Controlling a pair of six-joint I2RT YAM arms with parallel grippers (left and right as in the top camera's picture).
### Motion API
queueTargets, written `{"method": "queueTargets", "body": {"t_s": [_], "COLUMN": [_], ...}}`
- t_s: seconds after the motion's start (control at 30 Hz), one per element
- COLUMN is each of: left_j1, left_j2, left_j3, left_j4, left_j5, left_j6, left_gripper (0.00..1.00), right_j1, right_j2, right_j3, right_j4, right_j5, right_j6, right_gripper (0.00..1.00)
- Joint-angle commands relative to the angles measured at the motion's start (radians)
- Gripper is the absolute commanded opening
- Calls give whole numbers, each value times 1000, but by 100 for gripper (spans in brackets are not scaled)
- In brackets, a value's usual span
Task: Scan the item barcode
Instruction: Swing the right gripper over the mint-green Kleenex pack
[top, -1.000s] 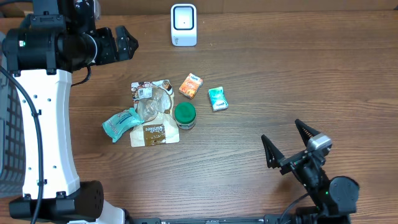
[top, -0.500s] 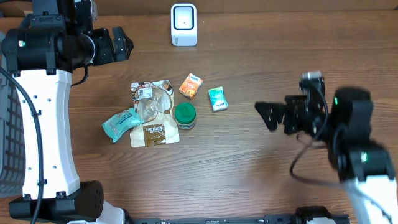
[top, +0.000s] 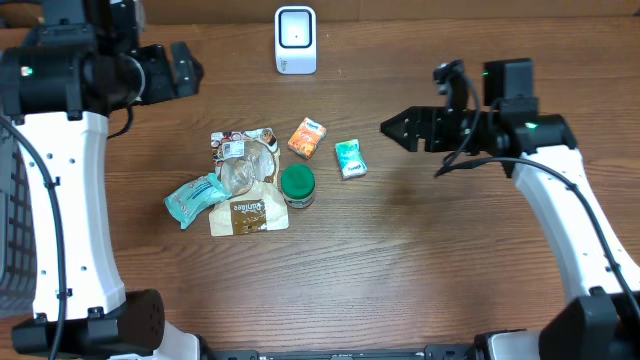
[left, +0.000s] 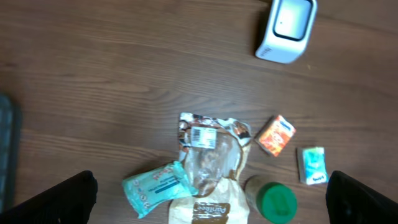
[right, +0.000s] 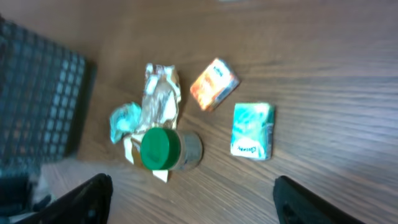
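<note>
A wood-grain table (top: 420, 260) carries a huddle of groceries at its middle, while a white scanner (top: 295, 40) stands upright at the far edge, well apart from them. An orange box (top: 307, 138) and a teal packet (top: 350, 158) lie near each other without touching. Just beside them a green-lidded jar (top: 298, 184) stands against a brown bag (top: 248, 215). A crumpled clear wrapper (top: 243, 152), its barcode label facing up, overlaps the bag, and a teal pouch (top: 195, 198) lies at the left of the heap. The right tool (top: 392, 128) hovers to the right of the teal packet, clear of it, its jaws spread wide and holding nothing. The left tool (top: 188, 70) hangs over the table's far left, its jaws likewise fully apart and empty. A dark basket (top: 10, 230) sits at the left edge
</note>
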Motion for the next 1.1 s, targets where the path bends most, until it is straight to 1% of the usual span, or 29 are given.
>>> {"method": "queueTargets", "body": {"t_s": [0.0,0.07,0.1,0.17,0.23,0.27,0.3,0.33,0.53,0.8,0.9,1.07], "left_j1": [78,108,114,119,117,116,117,117,117,117,117,117], "left_j2": [-6,-4,-4,-4,-4,-4,-4,-4,-4,-4,-4,-4], "left_j3": [15,15,15,15,15,15,15,15,15,15,15,15], "left_j4": [0,-3,-7,-13,-19,-22,-22,-23,-28,-28,-28,-28], "left_j5": [6,7,8,11,11,11,10,10,7,7,7,7], "left_j6": [23,23,33,106,167,180,180,180,180,180,180,180], "left_gripper": [100,100,100,100,100,100,100,100,100,100,100,100], "right_j1": [75,100,103,113,115,116,116,117,121,183,192,192], "right_j2": [61,100,107,153,193,208,230,241,312,414,452,457], "right_j3": [26,26,26,26,26,26,26,26,19,10,10,11], "right_j4": [7,24,30,69,100,107,114,116,161,222,232,227], "right_j5": [145,208,217,235,238,238,238,237,238,268,282,292], "right_j6": [90,163,174,227,243,243,243,244,242,243,244,238], "right_gripper": [74,72,71,67,63,61,55,54,52,52,47,45]}}
